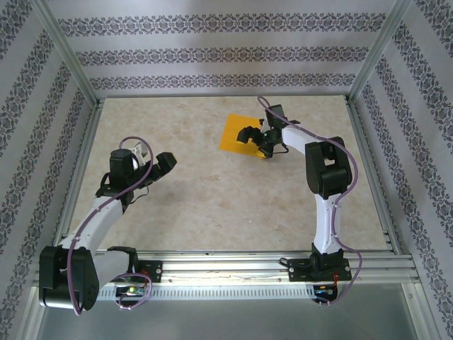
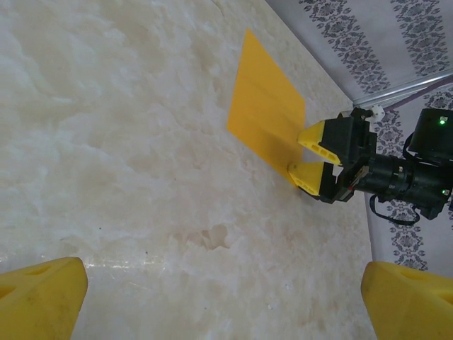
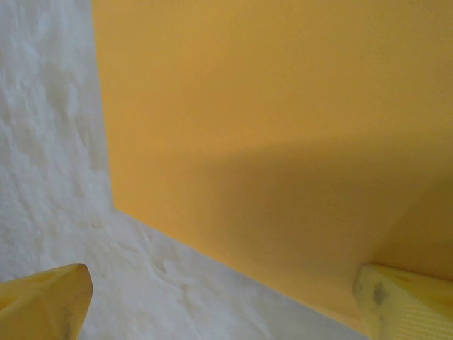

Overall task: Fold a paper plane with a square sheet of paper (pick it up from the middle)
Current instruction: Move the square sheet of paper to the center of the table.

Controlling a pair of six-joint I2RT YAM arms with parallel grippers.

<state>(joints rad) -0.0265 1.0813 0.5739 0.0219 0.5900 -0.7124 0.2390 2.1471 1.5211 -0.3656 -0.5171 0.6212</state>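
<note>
The square sheet of paper [image 1: 237,132] is bright orange and lies flat, with no fold, on the far middle of the table. My right gripper [image 1: 256,142] stands open low over the sheet's near right edge. In the right wrist view one fingertip [image 3: 407,301] is over the sheet [image 3: 283,127] and the other over bare table, so the paper's edge runs between the jaws. The left wrist view has the sheet [image 2: 265,106] ahead with the right gripper [image 2: 306,156] at its corner. My left gripper [image 1: 154,157] stands open over bare table at the left, far from the sheet, nothing between its fingers [image 2: 39,297].
The marble-look table [image 1: 212,205] is fenced by aluminium posts [image 1: 67,53] and patterned walls on three sides. A metal rail [image 1: 226,265] with the arm bases runs along the near edge. Bare table lies between the two arms.
</note>
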